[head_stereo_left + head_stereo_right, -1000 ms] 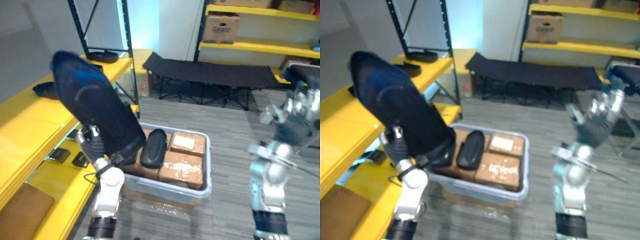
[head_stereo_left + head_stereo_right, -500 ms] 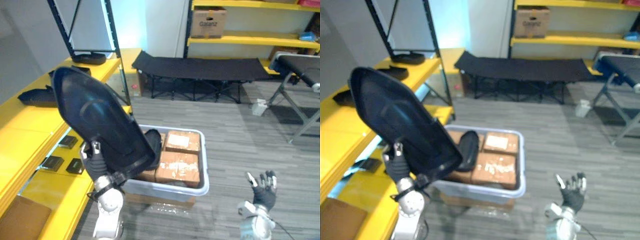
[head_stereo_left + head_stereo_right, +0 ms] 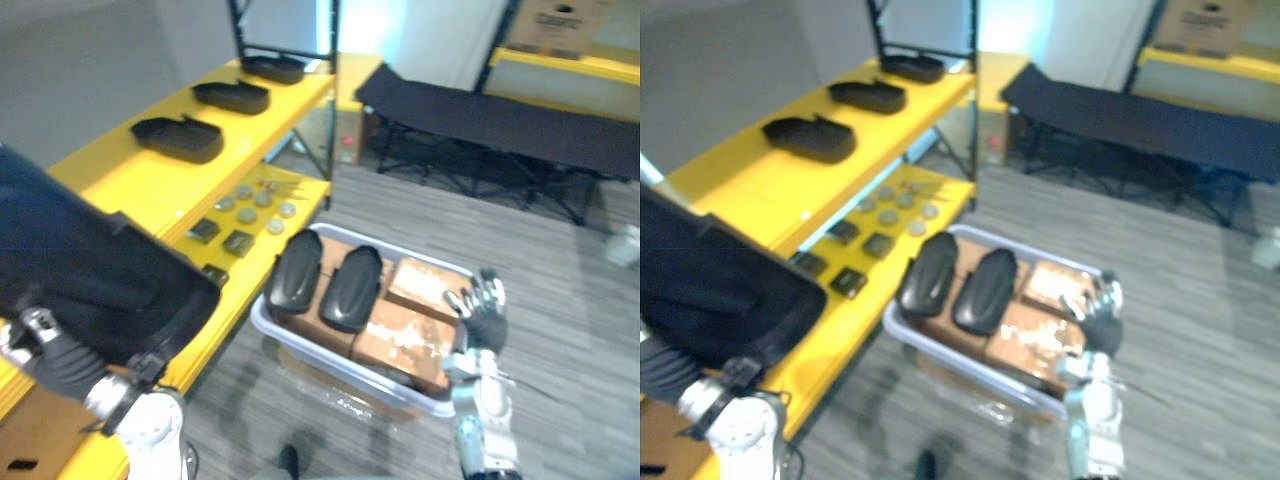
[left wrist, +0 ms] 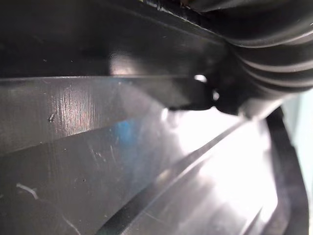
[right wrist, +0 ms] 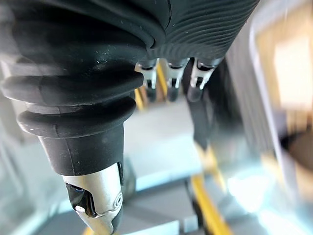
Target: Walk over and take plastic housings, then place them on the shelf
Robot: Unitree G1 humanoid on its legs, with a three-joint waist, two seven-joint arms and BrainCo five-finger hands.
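A large black plastic housing (image 3: 90,280) fills the lower left, tilted over the yellow shelf's front edge (image 3: 150,190). My left hand (image 3: 55,362) is shut on its lower rim; the left wrist view shows the housing's glossy inside (image 4: 122,161) from very close. Three smaller black housings (image 3: 180,138) lie in a row on the top shelf board. Two more housings (image 3: 297,270) (image 3: 350,285) rest on cardboard boxes in a grey bin (image 3: 300,345) on the floor. My right hand (image 3: 482,305) hovers open over the bin's right end, with straight fingers (image 5: 168,81).
Small dark and round parts (image 3: 238,238) lie on the lower shelf board beside the bin. A black folding cot (image 3: 480,115) stands behind it. Another yellow rack with a cardboard box (image 3: 570,20) is at the back right. Grey floor lies to the right.
The camera has swung left and down. The big housing has dropped from upright to low at the left. My right hand has come down to the bin's right end.
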